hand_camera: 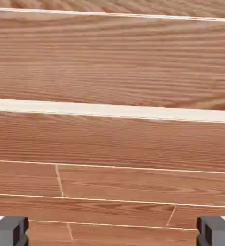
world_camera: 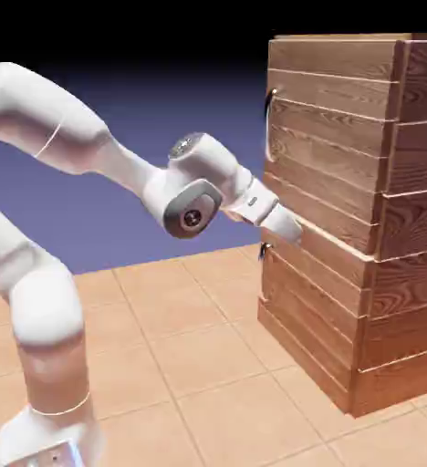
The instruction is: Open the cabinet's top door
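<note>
The cabinet [world_camera: 345, 210] stands on the tiled floor [world_camera: 208, 365] at the right of the exterior view, a tall box of reddish-brown planks with pale seams, and both of its door panels sit closed, so nothing of its inside shows. The top door [world_camera: 322, 155] fills the upper part of the front face, and its small curved handle [world_camera: 270, 100] sits high up near the left edge of that face. A second small dark handle [world_camera: 264, 249] shows lower down, just under the robot's hand. The white arm reaches across from the left, and the gripper [world_camera: 290, 228] is right up against the front near the seam between the two panels, well below the top door's handle. From the hand view, wood planks fill the picture with a broad pale seam across the middle; the two grey fingertips [hand_camera: 8, 231] stand far apart at the bottom corners, spread wide, with nothing between them.
</note>
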